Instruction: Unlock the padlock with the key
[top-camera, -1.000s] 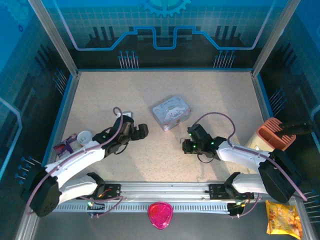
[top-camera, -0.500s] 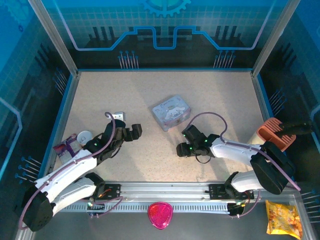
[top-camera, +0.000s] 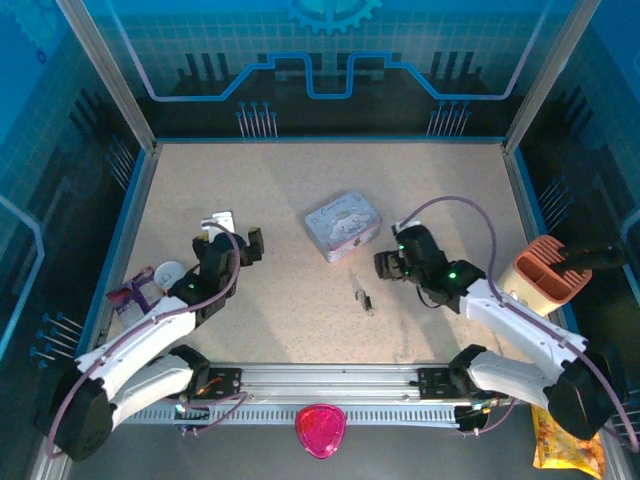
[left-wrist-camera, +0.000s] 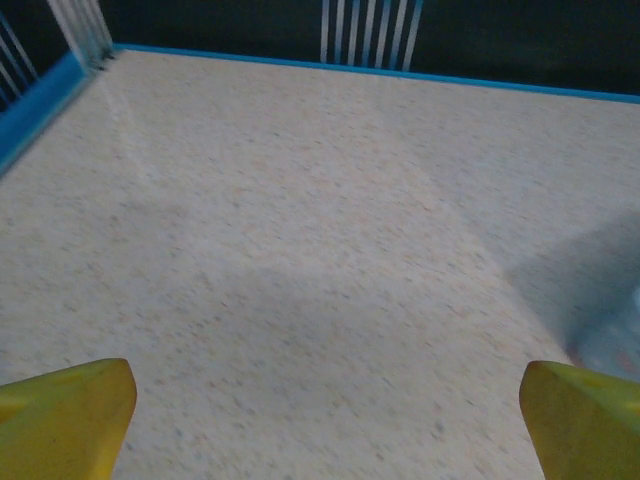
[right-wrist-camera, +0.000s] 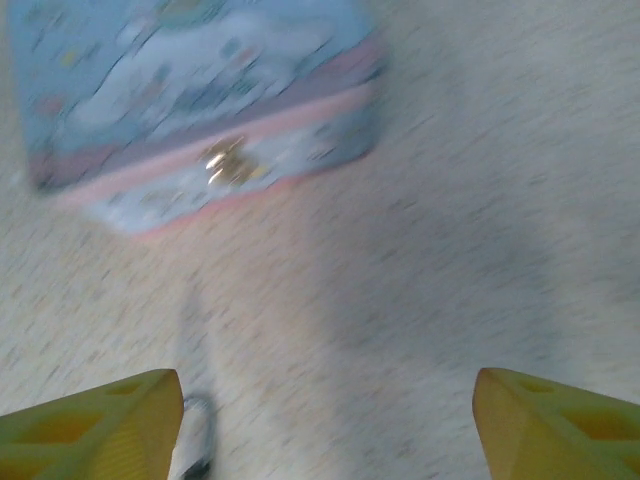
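Tabletop (top-camera: 300, 180): beige speckled, blue rim. Pale blue cartoon tin (top-camera: 343, 226) sits lid-up approx ctr, turned at an angle. Small dark padlock (top-camera: 366, 300) lies on bare surface nearer the front edge, near the tin but apart from it. At L edge: white round item (top-camera: 170, 272) just beside a purple packet (top-camera: 130, 296); too small to ID either.
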